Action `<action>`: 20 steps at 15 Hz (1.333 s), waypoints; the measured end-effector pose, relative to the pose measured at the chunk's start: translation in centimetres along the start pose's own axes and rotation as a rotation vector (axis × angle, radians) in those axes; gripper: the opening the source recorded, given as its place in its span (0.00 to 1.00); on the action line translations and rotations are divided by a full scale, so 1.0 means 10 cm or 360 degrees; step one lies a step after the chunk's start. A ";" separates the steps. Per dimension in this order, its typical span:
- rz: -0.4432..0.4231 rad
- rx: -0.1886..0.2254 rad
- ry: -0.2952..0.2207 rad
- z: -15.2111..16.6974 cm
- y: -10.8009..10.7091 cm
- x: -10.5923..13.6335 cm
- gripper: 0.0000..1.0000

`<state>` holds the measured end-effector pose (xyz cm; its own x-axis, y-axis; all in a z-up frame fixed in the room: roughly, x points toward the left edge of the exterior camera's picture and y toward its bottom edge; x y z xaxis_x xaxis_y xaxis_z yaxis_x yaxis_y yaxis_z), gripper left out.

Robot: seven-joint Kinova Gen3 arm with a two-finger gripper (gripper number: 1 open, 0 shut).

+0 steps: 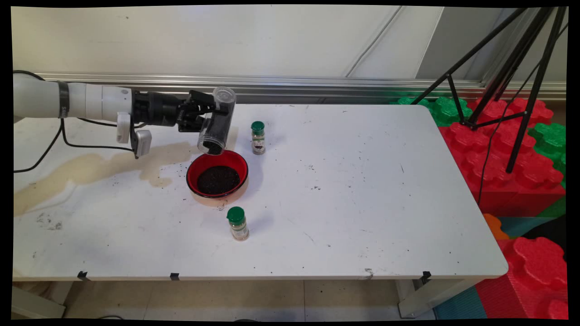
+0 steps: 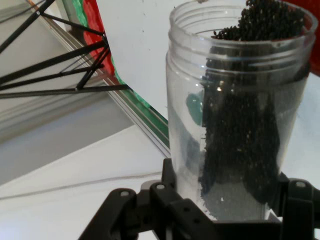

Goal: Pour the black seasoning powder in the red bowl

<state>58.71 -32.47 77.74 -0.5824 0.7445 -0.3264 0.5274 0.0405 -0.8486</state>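
Main view | jaws clamped on clear jar (image 1: 217,121) | tipped mouth-down over red bowl (image 1: 194,168)

The arm (image 1: 68,99) is white and round like a thick pipe, with a dark ring around it. Its hand end, the gripper (image 1: 209,114), is black (lots of little joints with round screws). Thin black cables (image 1: 63,138) hang below, beside a small grey box (image 1: 143,143).

White table (image 1: 362,190), red bowl (image 1: 192,170), two green-capped jars (image 1: 237,222), perhaps spices
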 end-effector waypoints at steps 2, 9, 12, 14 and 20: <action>-0.0073 -0.0010 0.0000 -0.02 0.00 0.00 0.00; -0.0409 -0.0035 -0.0024 -0.09 -0.05 -0.03 0.00; -0.0587 -0.0040 -0.0041 -0.12 -0.10 -0.06 0.00; -0.0710 -0.0044 -0.0049 -0.14 -0.13 -0.07 0.00; -0.1062 -0.0053 -0.0072 -0.22 -0.21 -0.09 0.00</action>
<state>59.50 -31.76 80.73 -0.8152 0.5243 0.2461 0.0640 0.5037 -0.8615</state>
